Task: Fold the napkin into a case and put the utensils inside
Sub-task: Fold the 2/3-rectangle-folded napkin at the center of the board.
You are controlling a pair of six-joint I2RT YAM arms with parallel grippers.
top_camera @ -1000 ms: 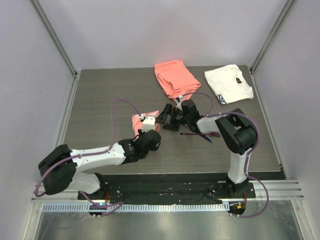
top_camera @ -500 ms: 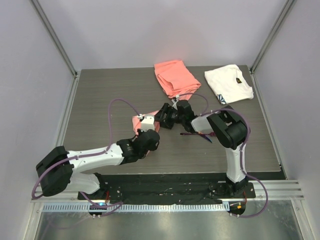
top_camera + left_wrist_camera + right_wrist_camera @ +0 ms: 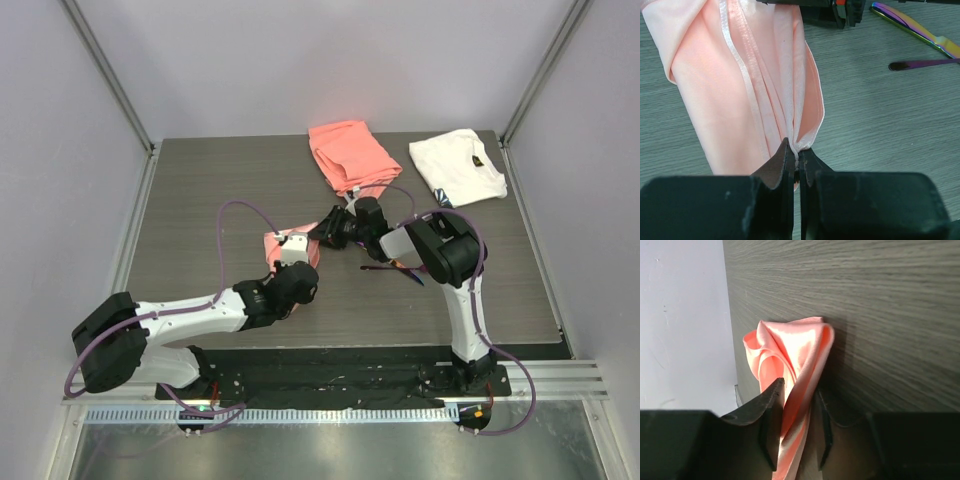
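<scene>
**Right gripper closes on the napkin's far end**

The right gripper (image 3: 799, 390) has swung left, away from the utensils (image 3: 395, 267). Its jaws have narrowed around the bunched far end of the napkin (image 3: 795, 345), and cloth fills the gap. The left gripper (image 3: 797, 161) stays clamped on the near hem. Once both ends are held, a fold looks ready to begin. The napkin lies mid-way across the table (image 3: 200, 190), glossy pale pink, gathered in long pleats and not yet a case.
</scene>
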